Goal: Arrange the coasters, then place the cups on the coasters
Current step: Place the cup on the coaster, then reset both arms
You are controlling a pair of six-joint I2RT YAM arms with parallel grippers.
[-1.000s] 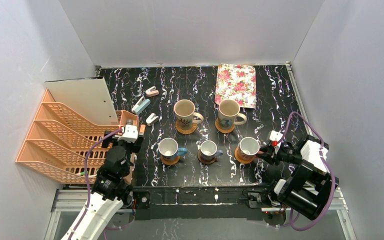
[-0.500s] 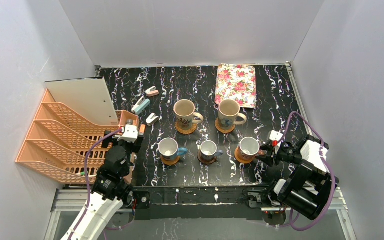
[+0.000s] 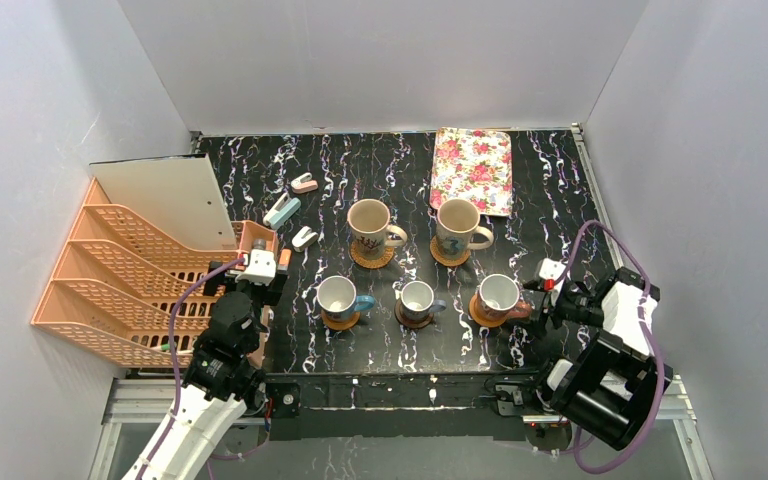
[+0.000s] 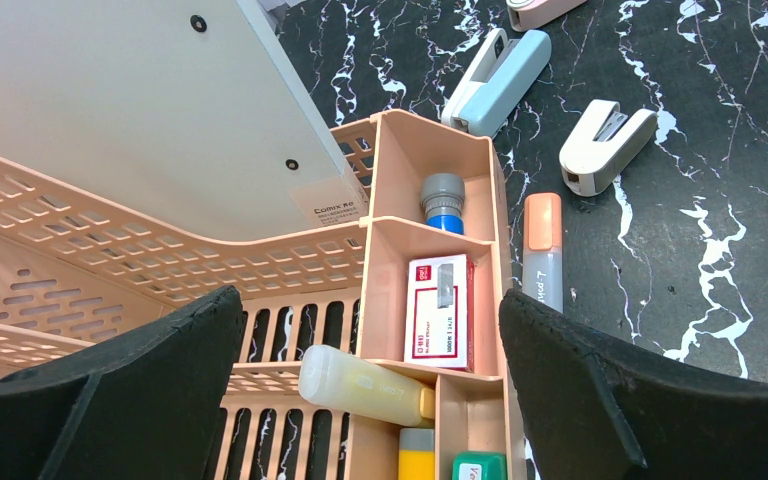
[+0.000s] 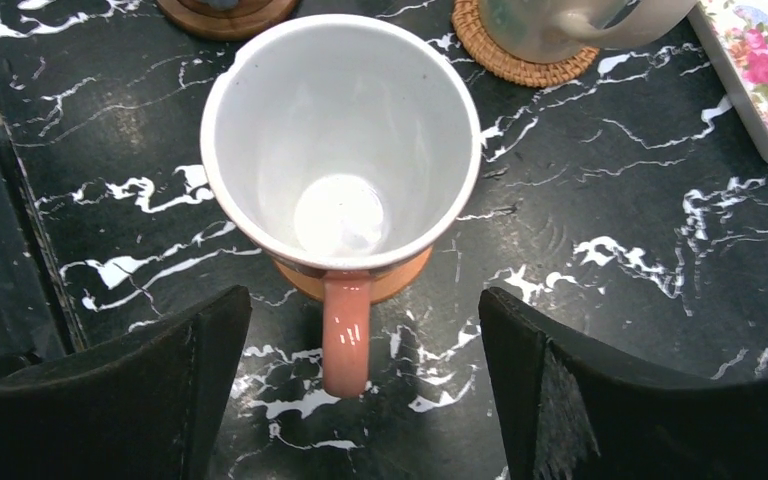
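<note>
Five cups stand on five coasters. The two large beige cups (image 3: 370, 222) (image 3: 457, 225) sit on woven coasters (image 3: 372, 257) at the back. In the front row are a blue-handled cup (image 3: 337, 296), a middle cup (image 3: 417, 297) on a dark brown coaster (image 3: 412, 321), and a reddish-handled cup (image 3: 498, 293) (image 5: 340, 150) on an orange-brown coaster (image 5: 405, 283). My right gripper (image 3: 532, 305) (image 5: 365, 385) is open, its fingers on either side of that cup's handle (image 5: 347, 335) without touching it. The left gripper (image 3: 247, 278) (image 4: 370, 390) hangs open over the orange desk organizer.
A pink floral tray (image 3: 472, 170) lies at the back right. An orange file rack (image 3: 130, 280) fills the left side, with its organizer box (image 4: 430, 200) holding a staples box (image 4: 440, 310) and glue. Staplers (image 3: 282, 211) (image 3: 304, 237) lie beside it.
My right gripper has opened and let go of the reddish handle, drawing back a little to the right. The cup stays on its coaster. The left arm has not moved.
</note>
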